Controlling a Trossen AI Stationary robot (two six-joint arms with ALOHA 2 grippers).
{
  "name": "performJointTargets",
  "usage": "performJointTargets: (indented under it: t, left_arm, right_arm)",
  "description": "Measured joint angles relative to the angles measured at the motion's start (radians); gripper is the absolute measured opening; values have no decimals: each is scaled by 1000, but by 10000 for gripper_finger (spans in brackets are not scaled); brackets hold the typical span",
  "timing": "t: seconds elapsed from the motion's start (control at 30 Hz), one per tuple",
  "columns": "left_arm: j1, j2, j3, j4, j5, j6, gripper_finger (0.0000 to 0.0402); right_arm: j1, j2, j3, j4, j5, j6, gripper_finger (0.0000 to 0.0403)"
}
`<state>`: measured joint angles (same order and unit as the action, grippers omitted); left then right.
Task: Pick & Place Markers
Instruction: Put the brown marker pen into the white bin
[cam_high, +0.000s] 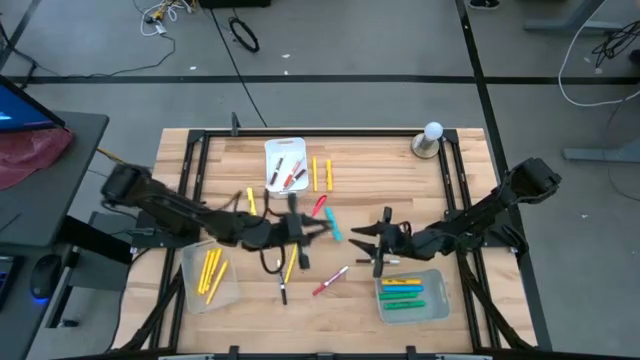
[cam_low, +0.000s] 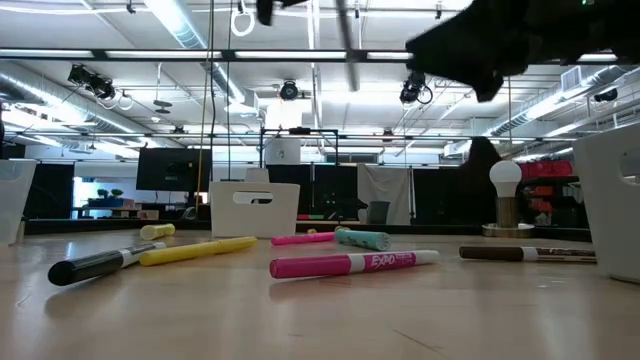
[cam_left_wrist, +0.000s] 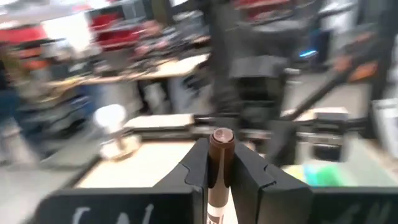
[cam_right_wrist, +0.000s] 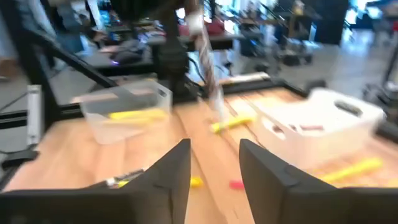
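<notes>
Left gripper (cam_left_wrist: 221, 168) is closed on a slim marker with a brown cap (cam_left_wrist: 221, 138), the marker standing between the two fingers (cam_left_wrist: 196, 171) with the cap just clear of the tips. From above, this gripper (cam_high: 318, 229) sits over mid-table, at the end of the left arm reaching in from the left edge.

Right gripper (cam_right_wrist: 214, 165) has its jaws apart with nothing between them. From above it (cam_high: 368, 238) is right of centre, just beside the clear tray (cam_high: 436, 300) that holds green markers (cam_high: 402, 294) and one yellow.

Loose markers lie on the table (cam_high: 470, 165) between the two grippers: a teal one (cam_high: 333, 226), a red one (cam_high: 319, 206), a pink one (cam_high: 331, 280), a yellow one (cam_high: 290, 264) and a black one (cam_high: 283, 291). Two yellow markers (cam_high: 320, 173) lie beside the white tray (cam_high: 271, 150) at the far side, which holds a few red and dark ones. A second clear tray (cam_high: 232, 290) at the near left holds yellow markers (cam_high: 210, 272).

At table height a pink marker (cam_low: 352, 263), a black marker (cam_low: 95, 265), a yellow marker (cam_low: 198, 251) and a dark slim one (cam_low: 525, 254) lie flat on the wood. A bulb on a stand (cam_high: 430, 138) is at the far right corner.
</notes>
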<state>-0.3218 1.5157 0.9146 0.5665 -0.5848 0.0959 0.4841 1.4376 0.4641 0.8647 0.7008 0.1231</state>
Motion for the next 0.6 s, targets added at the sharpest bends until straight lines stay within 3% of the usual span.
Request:
performJointTargets:
  t: [0.17,0.27,0.4,0.6]
  left_arm:
    - [32,-137,0,-279,-201,-57,44]
    - [99,-200,0,-413,-235,-117,45]
    - [231,-243,0,-590,-208,-214,45]
    - [457,-224,1,-712,-17,-273,47]
  right_arm:
    - [-23,0,0,-59,26,110,145]
    - [-31,0,0,-59,26,124,146]
    - [-38,0,0,-59,25,128,146]
    - [-40,0,0,-59,25,131,146]
